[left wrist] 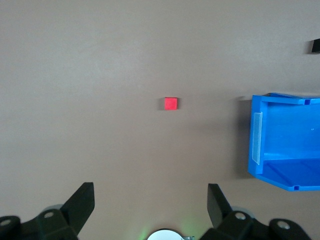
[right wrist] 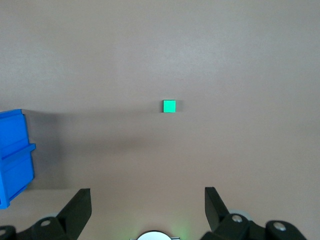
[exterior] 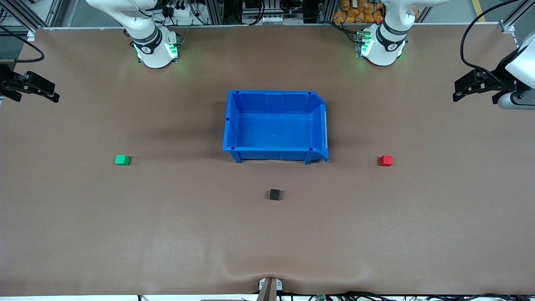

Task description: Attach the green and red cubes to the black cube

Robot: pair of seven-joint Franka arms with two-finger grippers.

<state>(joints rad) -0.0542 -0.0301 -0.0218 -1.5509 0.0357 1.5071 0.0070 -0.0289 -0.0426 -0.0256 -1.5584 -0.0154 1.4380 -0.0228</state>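
Observation:
The green cube (exterior: 122, 160) lies on the table toward the right arm's end and shows in the right wrist view (right wrist: 169, 106). The red cube (exterior: 385, 160) lies toward the left arm's end and shows in the left wrist view (left wrist: 170, 103). The black cube (exterior: 274, 194) lies between them, nearer to the front camera than the blue bin. All three are apart. My left gripper (exterior: 459, 91) (left wrist: 150, 192) is open and empty, high over its end of the table. My right gripper (exterior: 52, 93) (right wrist: 147, 194) is open and empty, high over its end.
An empty blue bin (exterior: 234, 125) stands at the table's middle, between the arm bases and the black cube; its wall shows in both wrist views (left wrist: 285, 175) (right wrist: 12, 155). A brown mat (exterior: 167, 234) covers the table.

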